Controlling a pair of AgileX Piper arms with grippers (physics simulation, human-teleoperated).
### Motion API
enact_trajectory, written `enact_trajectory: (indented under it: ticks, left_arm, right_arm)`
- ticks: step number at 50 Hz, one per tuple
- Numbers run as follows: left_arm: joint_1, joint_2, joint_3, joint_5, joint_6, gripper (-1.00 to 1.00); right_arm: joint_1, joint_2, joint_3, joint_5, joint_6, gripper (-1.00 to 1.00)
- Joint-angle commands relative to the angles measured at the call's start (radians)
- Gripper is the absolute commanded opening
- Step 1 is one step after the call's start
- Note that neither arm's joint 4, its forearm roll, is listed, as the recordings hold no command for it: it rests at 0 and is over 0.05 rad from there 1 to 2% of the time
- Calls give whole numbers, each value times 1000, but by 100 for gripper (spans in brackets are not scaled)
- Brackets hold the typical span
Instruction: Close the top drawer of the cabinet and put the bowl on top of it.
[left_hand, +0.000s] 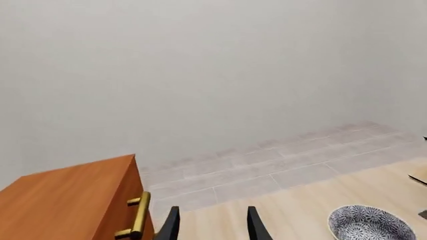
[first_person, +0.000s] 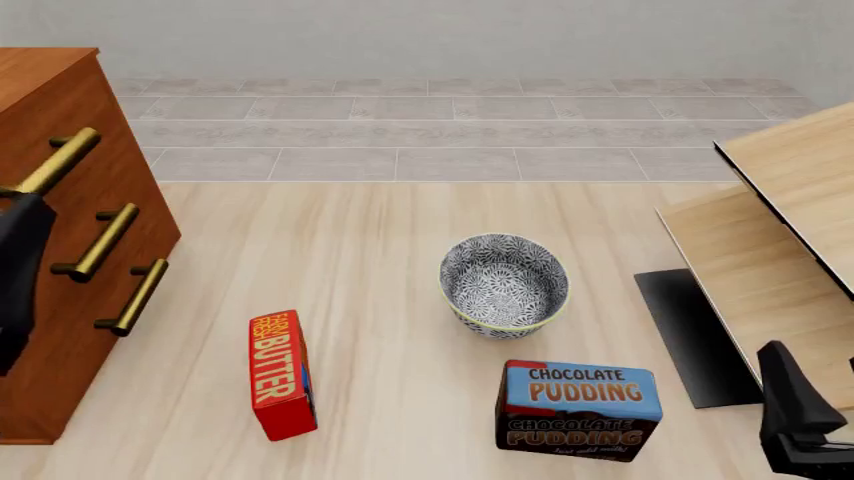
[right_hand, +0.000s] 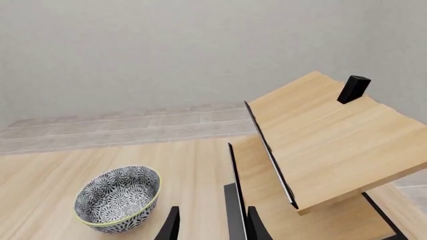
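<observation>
The cabinet stands at the left edge of the tabletop. In the front view its top drawer looks flush with the cabinet face, with its brass handle in line above the two lower handles. On this evidence the drawer appears closed, though part of the front is hidden by the left arm.

The bowl sits upright on the tabletop near the middle, well apart from the cabinet. It is empty and no hand touches it. A butter box stands to its near left and a pudding box lies just in front of it.

Hand state:
- Left hand — fingers spread with a clear gap, holding nothing. It hangs beside the cabinet front, near the handle.
- Right hand — fingers likewise apart and empty. It waits at the near right, beside the pale wood furniture, with the bowl ahead of it.

Progress: the closing step reads as done. The placing step is not yet begun — the bowl must be grasped, lifted and set on the cabinet top. The right hand is nearer the bowl, but the cabinet is on the left side.
</observation>
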Motion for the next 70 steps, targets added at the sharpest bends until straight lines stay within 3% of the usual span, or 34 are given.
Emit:
enact_trajectory:
  ticks: [1,18,27,35,38,41,48,51,70]
  left_arm:
    - [-40,157,-126,16,-10,100]
    - [-144,382,-350,102,-40,100]
    - [-189,545,-528,226,-122,100]
    - [-223,634,-623,294,-95,100]
    - [-234,684,-669,332,-133,100]
    - [-231,701,-686,336,-127,100]
    - [-223,830,-779,421,-215,100]
    - [-202,870,-805,434,-211,100]
    - [-269,993,-866,453,-258,100]
  right_arm:
    - [-1,0,0,-1,2,100]
    - [-1,0,-1,-4,-4,100]
    - [1,0,-1,-5,-7,100]
    - [4,0,-1,-4,-12,100]
    - [6,0,-1,-4,-15,100]
    - [7,0,-1,-3,-15,100]
    - [9,0,-1,-3,-17,100]
    - [11,1,-3,-1,-18,100]
    - [11,0,-1,-4,-16,100]
